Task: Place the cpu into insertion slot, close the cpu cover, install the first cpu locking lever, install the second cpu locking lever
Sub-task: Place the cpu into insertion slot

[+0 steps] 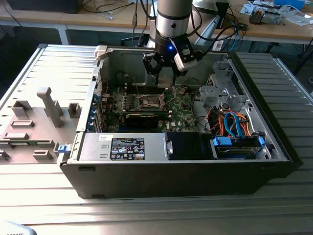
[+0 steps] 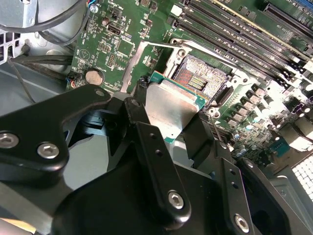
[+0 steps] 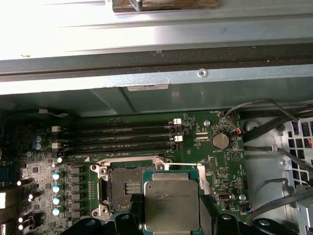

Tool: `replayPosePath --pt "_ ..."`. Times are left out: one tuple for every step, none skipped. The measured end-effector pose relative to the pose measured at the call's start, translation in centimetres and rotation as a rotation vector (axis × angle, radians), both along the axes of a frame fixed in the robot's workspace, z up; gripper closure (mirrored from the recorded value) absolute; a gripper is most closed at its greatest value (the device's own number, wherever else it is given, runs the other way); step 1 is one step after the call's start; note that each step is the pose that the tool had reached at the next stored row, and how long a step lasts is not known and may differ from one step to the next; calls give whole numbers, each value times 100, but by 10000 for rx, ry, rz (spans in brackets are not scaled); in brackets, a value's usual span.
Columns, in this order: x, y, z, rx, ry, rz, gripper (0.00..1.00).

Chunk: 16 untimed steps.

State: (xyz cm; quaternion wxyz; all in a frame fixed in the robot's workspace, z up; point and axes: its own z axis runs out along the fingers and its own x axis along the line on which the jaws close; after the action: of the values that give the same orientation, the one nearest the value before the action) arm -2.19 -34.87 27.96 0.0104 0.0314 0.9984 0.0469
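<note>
Upright arm [image 1: 172, 17], wrist straight down, jaws clamped either side of the cpu [image 3: 171, 205].

You are working on a ribbed grey metal surface [image 1: 146, 215] that fills the near part of the exterior view and runs out to both sides. On the exterior view's left, pale grey blocks and posts [image 1: 49, 105] stand on it. Along the far edge you see a wood-topped surface [image 1: 98, 19] on a white leg [image 1: 62, 34]. Dark cables [image 1: 105, 6] are strewn over it, with small clutter [image 1: 266, 14] toward the exterior view's right. The space under it is dark. The light falls bright but uneven.
</note>
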Motion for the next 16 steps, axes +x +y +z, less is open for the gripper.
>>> replayPosePath --pt "0 0 0 0 0 -5 46" --pt "0 0 0 0 0 -9 46" --pt "0 0 0 1 -1 -13 46" --pt "0 0 0 0 0 -15 46" --pt "0 0 0 0 0 -22 46" --pt "0 0 0 1 0 -27 46" --pt "0 0 0 1 0 -28 46" --pt "0 0 0 0 0 -31 46" --pt "0 0 0 0 0 -34 46" --pt "0 0 0 1 0 -37 46" --pt "0 0 0 1 -1 -40 46" --pt "0 0 0 0 0 -43 46" --pt "0 0 0 0 0 -48 46" --pt "0 0 0 1 0 -51 46" --pt "0 0 0 0 0 -78 46" --pt "0 0 -1 0 0 -116 46"
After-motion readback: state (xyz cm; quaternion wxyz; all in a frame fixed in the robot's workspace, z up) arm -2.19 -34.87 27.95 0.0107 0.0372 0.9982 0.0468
